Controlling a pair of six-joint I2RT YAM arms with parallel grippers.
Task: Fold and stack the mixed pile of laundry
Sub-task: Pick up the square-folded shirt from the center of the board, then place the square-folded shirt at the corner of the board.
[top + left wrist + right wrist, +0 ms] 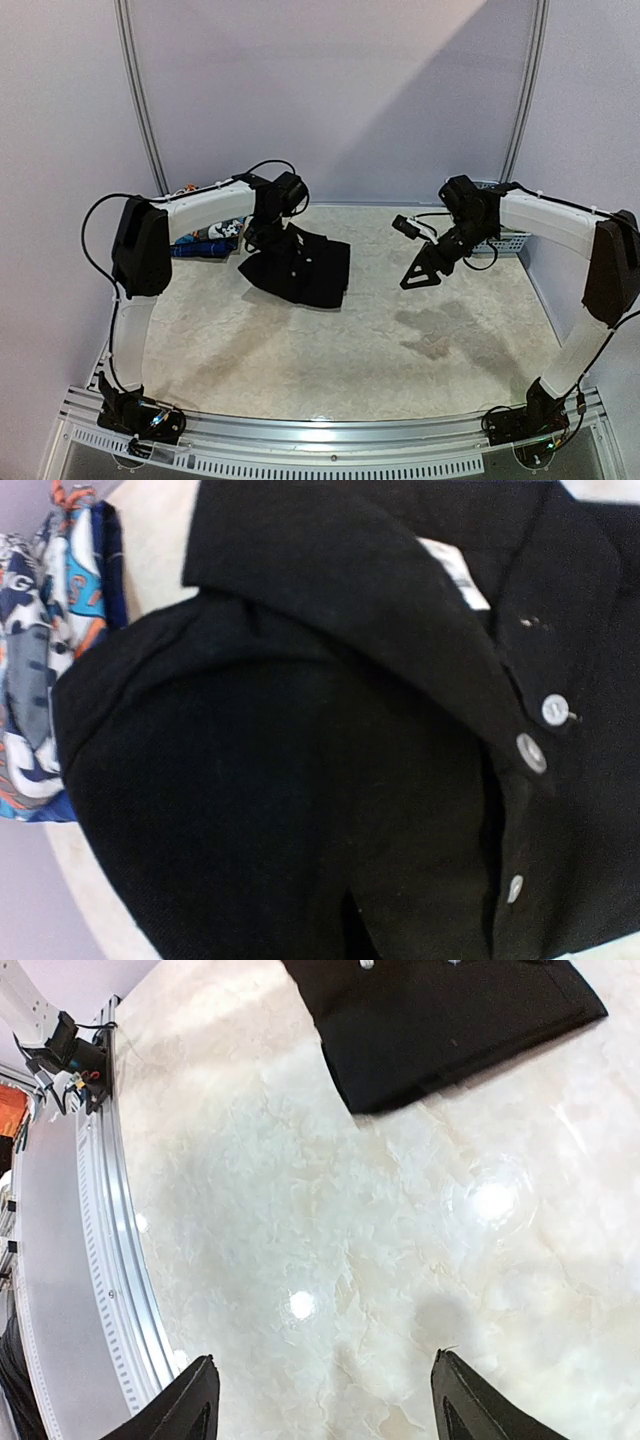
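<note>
A black collared shirt (300, 268) with white buttons lies folded at the back left of the table. It fills the left wrist view (300, 780), collar and button placket (530, 752) showing. My left gripper (266, 238) is lifting the shirt by its left part. Its fingers are buried in black cloth that bunches up to them, so it looks shut on the shirt. An orange-blue-white print piece (218, 231) and a blue piece (188, 248) lie just left of the shirt; the print also shows in the left wrist view (40, 680). My right gripper (418, 272) (325, 1400) hangs open and empty above bare table, right of the shirt (450, 1020).
A light-blue lattice basket (508, 240) stands at the back right behind the right arm. The marble-pattern tabletop (330, 370) ends at a metal rail (330, 435) along the near edge. Walls close in at the back and sides.
</note>
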